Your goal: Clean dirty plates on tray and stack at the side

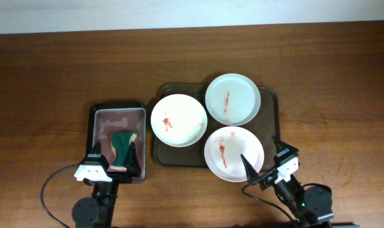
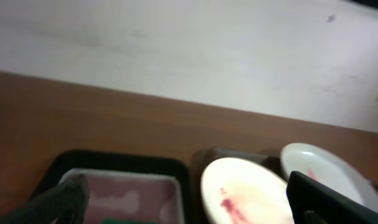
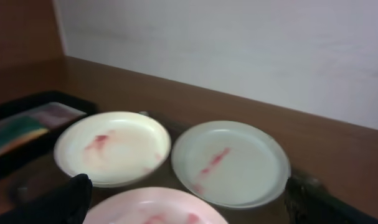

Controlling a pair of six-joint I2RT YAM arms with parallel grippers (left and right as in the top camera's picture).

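Three white plates with red smears lie on the dark brown tray point(image 1: 269, 120): one at the left point(image 1: 178, 120), one at the back right point(image 1: 233, 99), one at the front right point(image 1: 233, 153) overhanging the tray's front rim. My right gripper point(image 1: 266, 159) is open and empty just right of the front plate. In the right wrist view point(image 3: 189, 202) it frames the front plate point(image 3: 154, 208), with the left plate point(image 3: 113, 147) and back plate point(image 3: 230, 162) beyond. My left gripper point(image 1: 115, 159) is open and empty over the metal pan's front end, its fingers at the left wrist view's lower corners point(image 2: 189, 199).
A mauve-brown metal pan point(image 1: 102, 130) in a black frame sits left of the tray, holding a green sponge point(image 1: 122, 144). The pan point(image 2: 120, 199) and two plates point(image 2: 248, 190) point(image 2: 329, 171) show in the left wrist view. Brown table point(image 1: 52, 69) all around; a white wall lies behind.
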